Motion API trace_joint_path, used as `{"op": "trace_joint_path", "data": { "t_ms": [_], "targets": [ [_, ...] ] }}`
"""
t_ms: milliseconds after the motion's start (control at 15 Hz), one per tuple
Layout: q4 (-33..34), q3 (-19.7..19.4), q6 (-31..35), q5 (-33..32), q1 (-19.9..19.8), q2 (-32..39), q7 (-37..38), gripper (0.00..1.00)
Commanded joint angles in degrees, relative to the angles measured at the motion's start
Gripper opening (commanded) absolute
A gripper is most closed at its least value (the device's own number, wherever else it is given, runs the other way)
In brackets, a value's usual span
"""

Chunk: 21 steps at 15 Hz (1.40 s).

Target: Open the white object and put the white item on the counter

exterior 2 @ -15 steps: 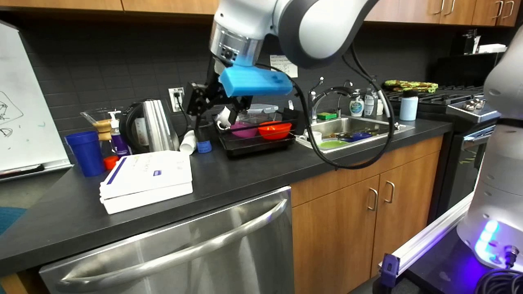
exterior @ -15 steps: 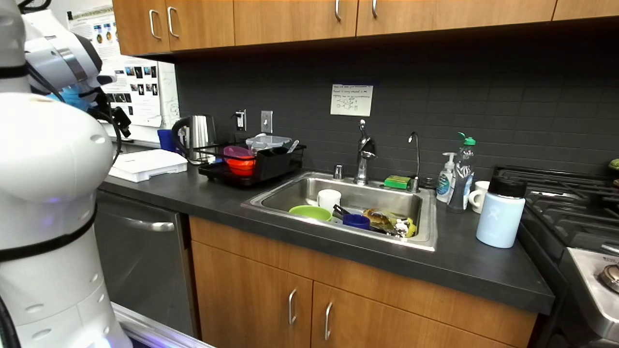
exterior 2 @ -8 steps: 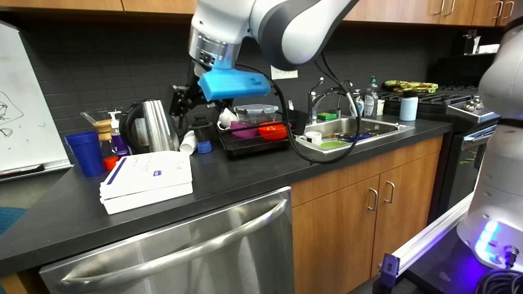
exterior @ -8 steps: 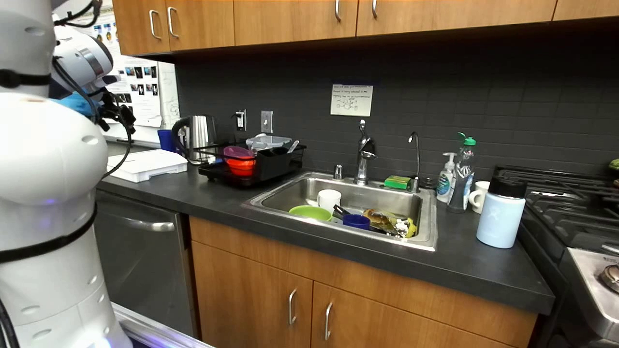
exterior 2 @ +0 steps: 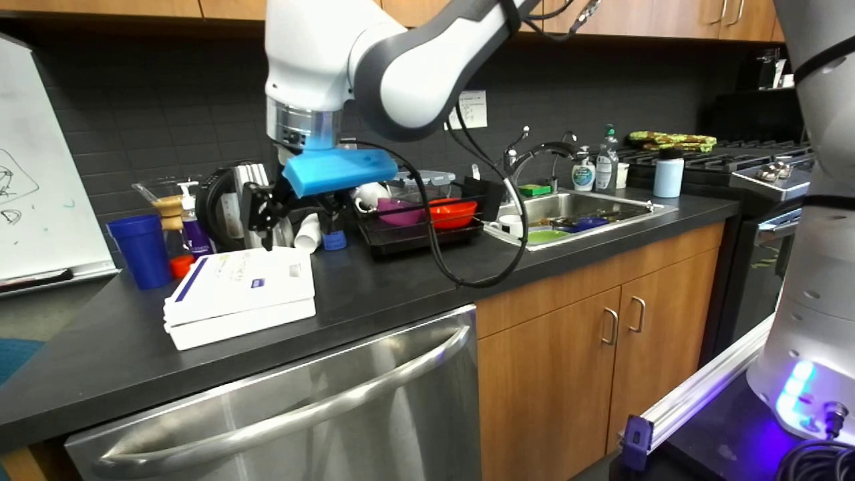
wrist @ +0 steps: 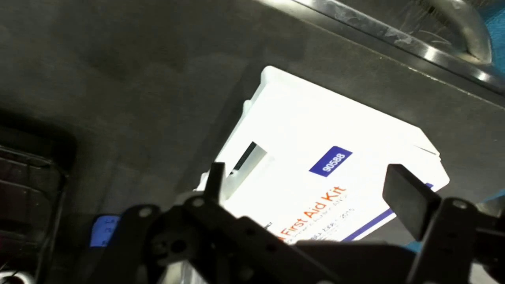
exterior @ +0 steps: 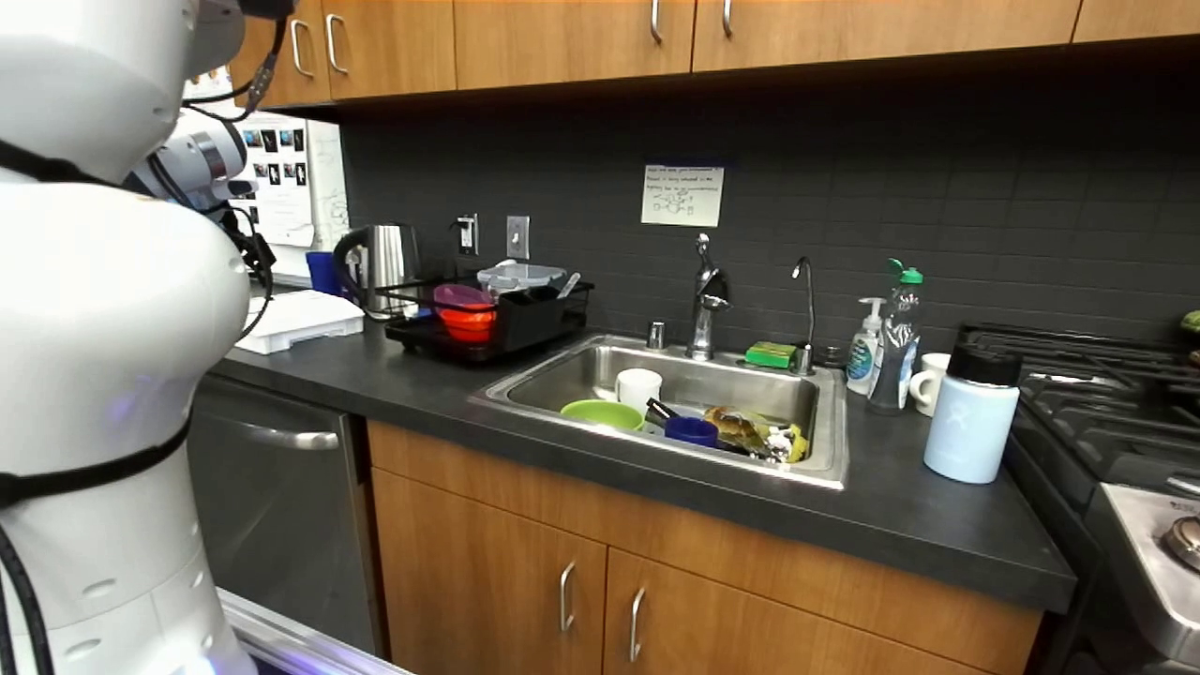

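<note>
In the wrist view, the gripper [wrist: 309, 185] hangs over a white box [wrist: 303, 134] that says First Aid Kit. The fingers [wrist: 408, 201] are spread wide apart, and nothing is held in them. The box lies flat on the dark counter [wrist: 138, 90] with its lid [wrist: 355, 122] on. One finger looks near a small gap [wrist: 244, 157] by the edge of the lid.

In an exterior view, the robot arm [exterior 2: 414, 80] hangs over the back part of the box. The gripper is still a little way above the lid there, not touching it. A blue cup [exterior 2: 140, 252] is near the box, and so is a black dish rack [exterior 2: 417, 244].

In an exterior view, the arm hides part of the box. A kettle [exterior: 392, 267] stands behind the box, and the sink [exterior: 830, 431] is farther along the counter. The gripper is too small here to see its fingers well.

I think the step now is getting ready to open the box, which looks shut. Next, the gripper should likely go down to the lid's edge, pinch it and lift. The white item may be inside, as I can't see it
</note>
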Motion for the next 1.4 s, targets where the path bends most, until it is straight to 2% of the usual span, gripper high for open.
{"op": "trace_joint_path", "data": {
  "t_ms": [0, 267, 533, 667, 933, 1333],
  "targets": [
    [7.88, -9.79, -2.07, 6.83, 11.16, 4.09, -6.75, 1.00],
    [11.55, -19.60, -2.35, 10.96, 19.69, 4.67, -10.49, 1.00],
    [12.81, -27.12, -3.49, 9.63, 23.68, 4.17, -8.76, 1.00],
    [13.09, -29.88, -4.57, 9.77, 24.43, 4.09, -7.52, 1.00],
    [13.08, -32.60, -7.12, 10.66, 24.52, 4.05, -5.23, 1.00],
    [13.09, -31.78, -14.05, 17.01, 24.36, 3.45, -4.92, 1.00]
  ]
}}
